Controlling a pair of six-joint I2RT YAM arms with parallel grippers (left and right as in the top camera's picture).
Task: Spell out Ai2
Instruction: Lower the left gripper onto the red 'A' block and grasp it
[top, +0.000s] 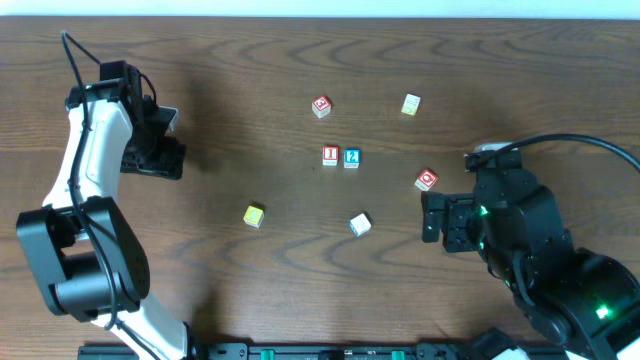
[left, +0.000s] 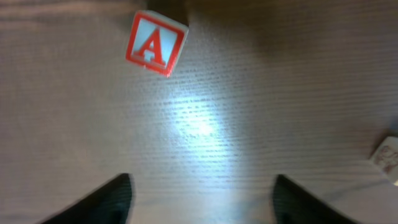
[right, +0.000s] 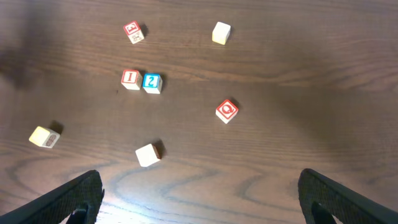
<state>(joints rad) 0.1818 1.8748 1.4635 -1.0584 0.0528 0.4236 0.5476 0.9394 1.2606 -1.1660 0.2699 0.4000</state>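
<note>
The white block with a red A lies on the wood table, ahead of my left gripper and to its left. That gripper is open, empty and apart from it. In the overhead view the left gripper is at the far left, and its arm hides the A block. The red I block and blue 2 block sit side by side at mid table, and both show in the right wrist view. My right gripper is open and empty, right of them.
Loose blocks lie around: a red one, a pale yellow one, a red one near the right gripper, a yellow one and a white one. The yellow block sits at the left wrist view's right edge.
</note>
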